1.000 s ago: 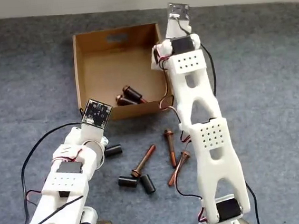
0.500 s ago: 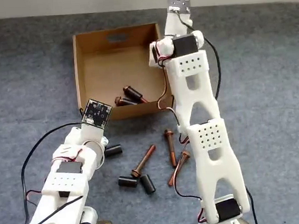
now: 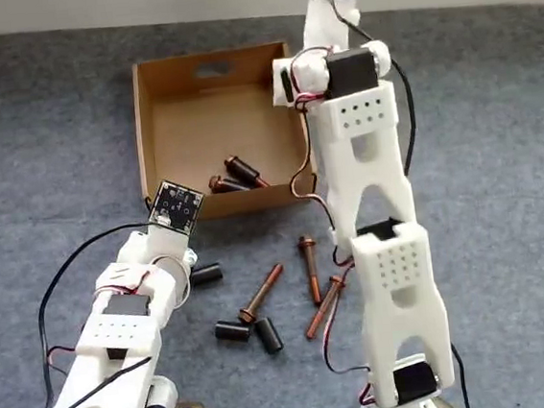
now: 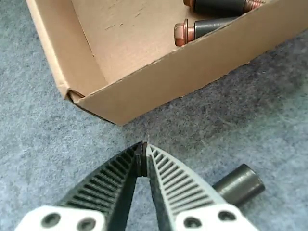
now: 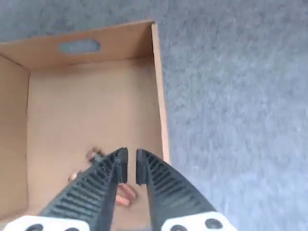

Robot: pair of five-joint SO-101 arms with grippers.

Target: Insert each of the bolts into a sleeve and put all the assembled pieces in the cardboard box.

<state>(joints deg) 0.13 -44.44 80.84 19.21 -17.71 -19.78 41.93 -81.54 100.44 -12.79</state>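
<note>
Left gripper is clenched on nothing, its ribbed black fingertips pressed together low over the grey carpet, just near of the cardboard box at its near left corner. Right gripper hangs over the right side of the box, beside the right wall, its ribbed fingers parted by a slim gap with nothing between them. The box is plain brown card, open-topped and square, with a slot handle cut in its far wall. Inside, at the near right, lie two finished pieces, each a copper bolt with a flanged head run through a dull black tube: one assembled piece lies against the near wall, roughly left to right with its head to the left, and the second assembled piece lies just beyond it, slanting from far left to near right. On the carpet near of the box, the left bolt slants with its head near left and its tip far right; the middle bolt runs near to far, head at the far end; the right bolt slants just beside it, partly crossed by a cable. Three short black cylinders lie loose: the far sleeve just right of the left gripper with its axis left to right, the near-left sleeve, and the near-right sleeve touching it, its axis near to far.
</note>
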